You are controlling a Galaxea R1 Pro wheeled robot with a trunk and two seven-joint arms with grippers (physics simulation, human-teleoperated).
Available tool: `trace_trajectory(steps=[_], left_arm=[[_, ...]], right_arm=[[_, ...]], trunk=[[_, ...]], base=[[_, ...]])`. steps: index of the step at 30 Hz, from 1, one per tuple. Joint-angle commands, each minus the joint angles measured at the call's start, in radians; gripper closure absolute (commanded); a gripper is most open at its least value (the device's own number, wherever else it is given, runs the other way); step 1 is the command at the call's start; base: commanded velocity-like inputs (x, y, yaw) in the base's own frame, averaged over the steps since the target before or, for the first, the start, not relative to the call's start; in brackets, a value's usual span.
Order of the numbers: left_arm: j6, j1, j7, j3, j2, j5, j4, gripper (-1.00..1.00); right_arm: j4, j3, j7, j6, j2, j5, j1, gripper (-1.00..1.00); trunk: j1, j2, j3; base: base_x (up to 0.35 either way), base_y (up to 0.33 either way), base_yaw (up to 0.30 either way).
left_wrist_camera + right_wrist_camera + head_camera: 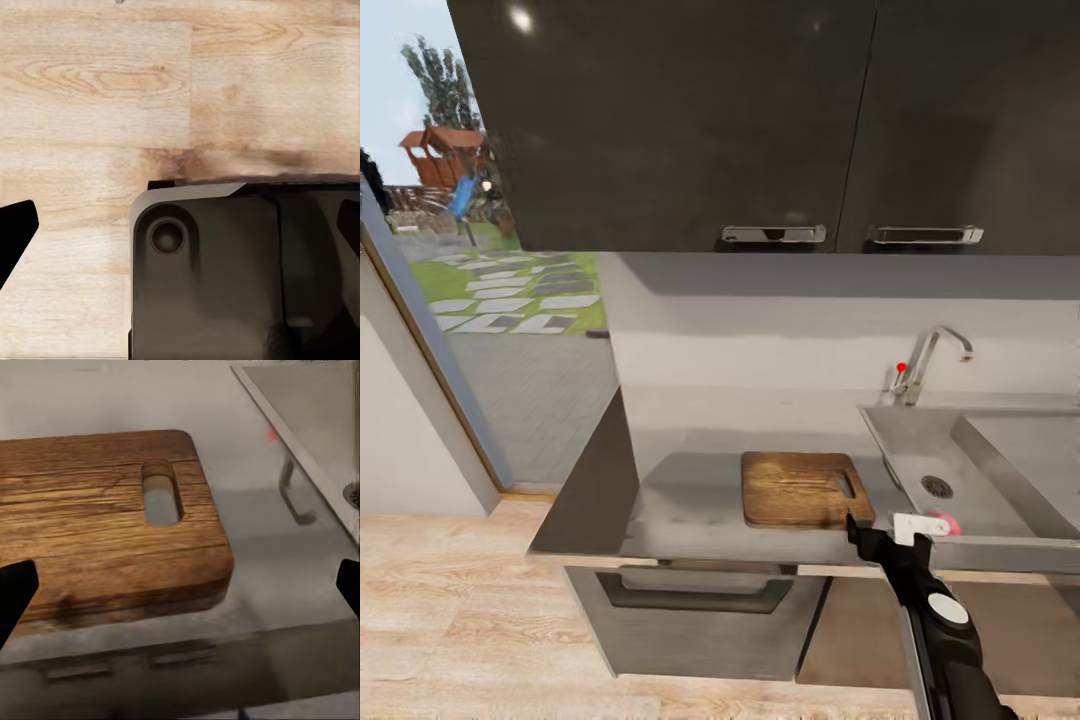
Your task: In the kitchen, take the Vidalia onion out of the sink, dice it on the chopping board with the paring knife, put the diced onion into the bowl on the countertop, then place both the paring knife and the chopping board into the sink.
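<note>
The brown chopping board (800,488) lies on the grey countertop (690,500) close to its front edge, slot end toward the sink (905,450). In the right wrist view the board (97,525) is empty, with its oval slot showing. My right gripper (853,524) hovers at the counter's front edge by the board's near right corner; it (180,596) stands open, both dark fingertips (15,592) wide apart. My left gripper (180,232) is open, facing the wood floor beside my dark base (240,277). The onion is in the sink, partly hidden by my right gripper; the paring knife and bowl are out of view.
A chrome tap (932,358) with a red knob (901,367) stands behind the sink, whose drain (937,487) shows. Dark upper cabinets (680,120) hang over the counter, and a drawer front (695,600) sits below. A glass opening to a garden (510,300) lies left.
</note>
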Motion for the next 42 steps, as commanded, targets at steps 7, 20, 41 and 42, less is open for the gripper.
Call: trace_trajectory(steps=[7, 20, 41, 42], left_arm=[[-0.001, 0.000, -0.001, 0.000, 0.000, 0.001, -0.001, -1.00], [-0.001, 0.000, -0.001, 0.000, 0.000, 0.000, -0.001, -1.00], [-0.001, 0.000, 0.008, 0.003, -0.003, 0.004, -0.172, -1.00], [-0.001, 0.000, 0.008, 0.003, -0.003, 0.005, -0.183, -1.00]], right_arm=[[-0.008, -0.003, 0.016, -0.075, 0.001, 0.010, 0.057, -1.00], [-0.009, -0.002, 0.017, -0.158, 0.001, 0.008, 0.133, -1.00], [0.364, -0.014, 0.098, -0.536, 0.001, 0.009, 0.363, -1.00], [0.400, -0.015, 0.097, -0.539, 0.001, 0.009, 0.363, -1.00]], trunk=[[0.000, -0.002, -0.002], [0.000, -0.002, -0.002], [0.000, -0.002, -0.002], [0.000, -0.002, -0.002]], base=[[-0.317, 0.000, 0.000], [-0.338, 0.000, 0.000], [-0.181, 0.000, 0.000], [-0.003, 0.000, 0.000]])
